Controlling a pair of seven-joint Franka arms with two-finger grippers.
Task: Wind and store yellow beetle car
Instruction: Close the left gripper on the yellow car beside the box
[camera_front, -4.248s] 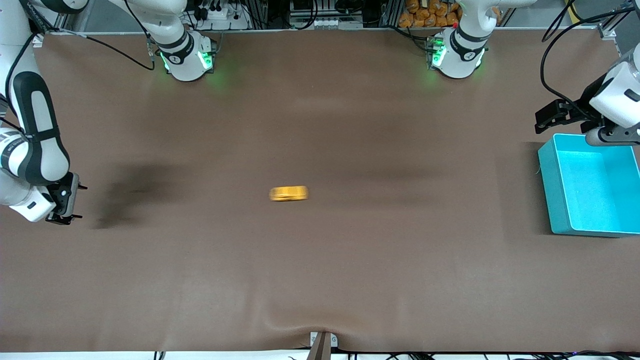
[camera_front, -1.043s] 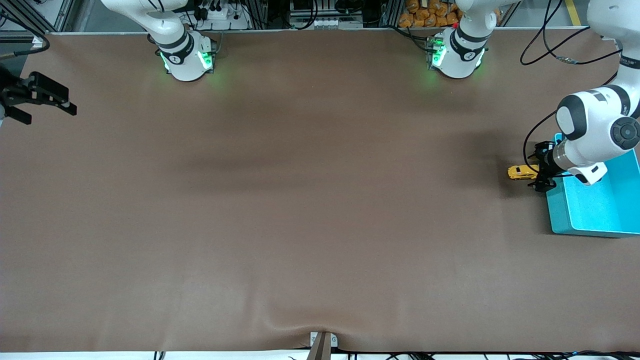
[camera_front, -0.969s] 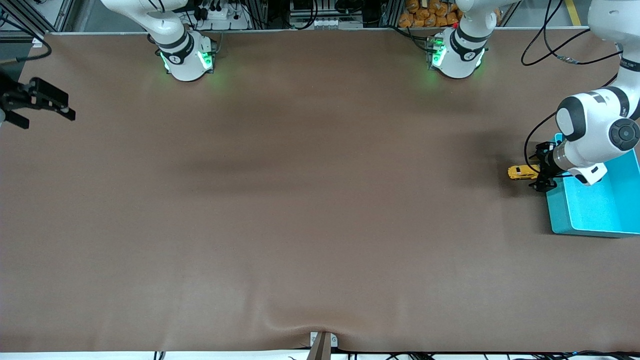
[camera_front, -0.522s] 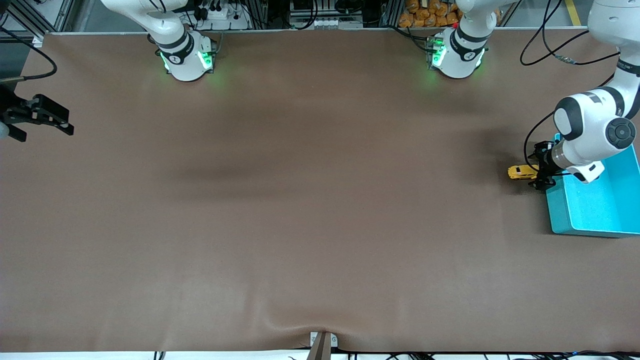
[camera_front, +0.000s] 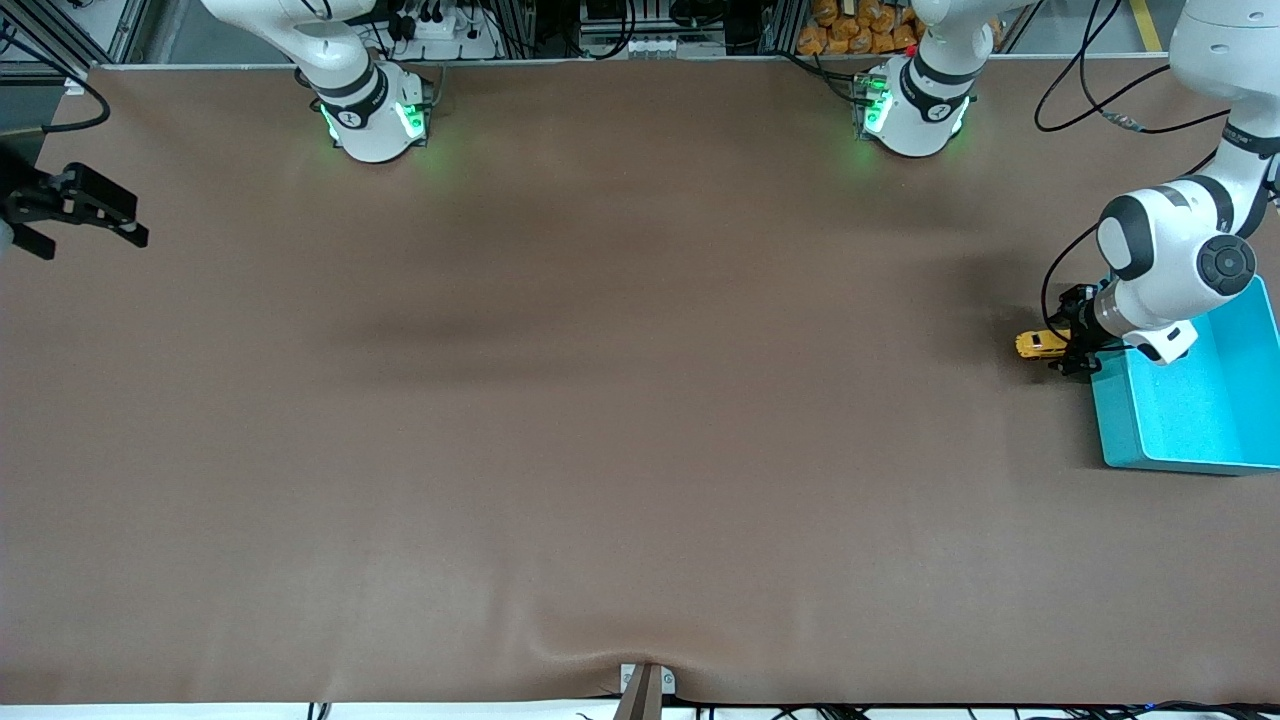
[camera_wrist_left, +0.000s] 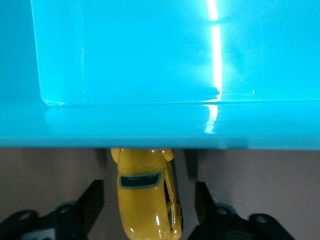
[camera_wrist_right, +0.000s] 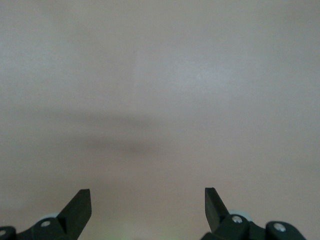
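1. Your left arm bends down at its end of the table; the left gripper (camera_front: 1070, 350) sits low beside the teal bin (camera_front: 1110, 420).
2. Its fingers (camera_wrist_left: 92, 202) stand apart on either side of the yellow beetle car (camera_wrist_left: 147, 197), not touching it.
3. The car rests on the table (camera_front: 600, 400), nose against the bin's outer wall.
4. Your right arm waits; the right gripper (camera_front: 85, 215) hangs spread wide, holding nothing, over its table end.

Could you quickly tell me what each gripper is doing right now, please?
Left gripper: open, straddling the yellow beetle car.
Right gripper: open, holding nothing.
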